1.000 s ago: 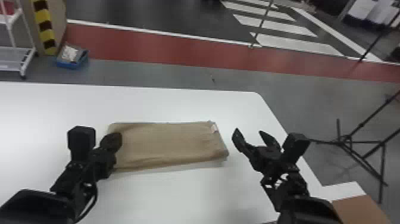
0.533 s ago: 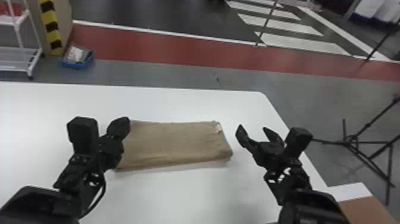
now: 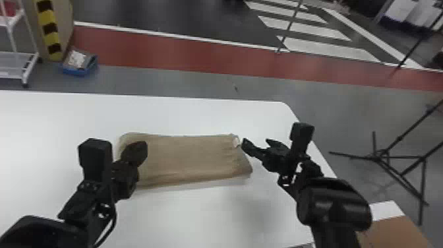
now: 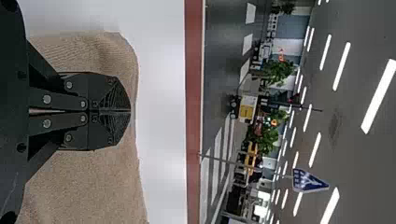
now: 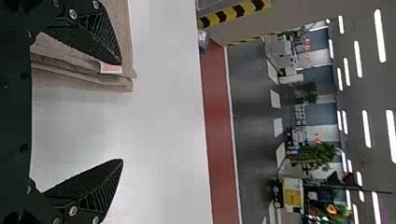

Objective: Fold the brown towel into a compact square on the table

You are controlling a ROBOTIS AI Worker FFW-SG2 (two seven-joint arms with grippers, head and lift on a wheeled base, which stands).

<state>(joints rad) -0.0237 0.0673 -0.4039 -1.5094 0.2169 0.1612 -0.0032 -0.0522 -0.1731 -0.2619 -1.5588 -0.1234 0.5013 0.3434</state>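
Towel (image 3: 191, 158), brown and finely woven, lay on the smooth white table (image 3: 197, 217), folded into a long, soft-edged oblong! Over the towel's left end sat the left gripper (image 3: 140, 148), its black fingers pressed flush, ribbed tips meeting, with no cloth showing between them. At the towel's right end, the right gripper (image 3: 256, 143) had its fingers spread wide, gripping nothing: one ridged, pointed tip close by the towel's small pale label (image 3: 236, 141), the other out past the edge. Layers stacked up at that end, soft and rounded! Well beyond the towel, to its left, a boxy blue bin (image 3: 79, 71) sat on the floor.
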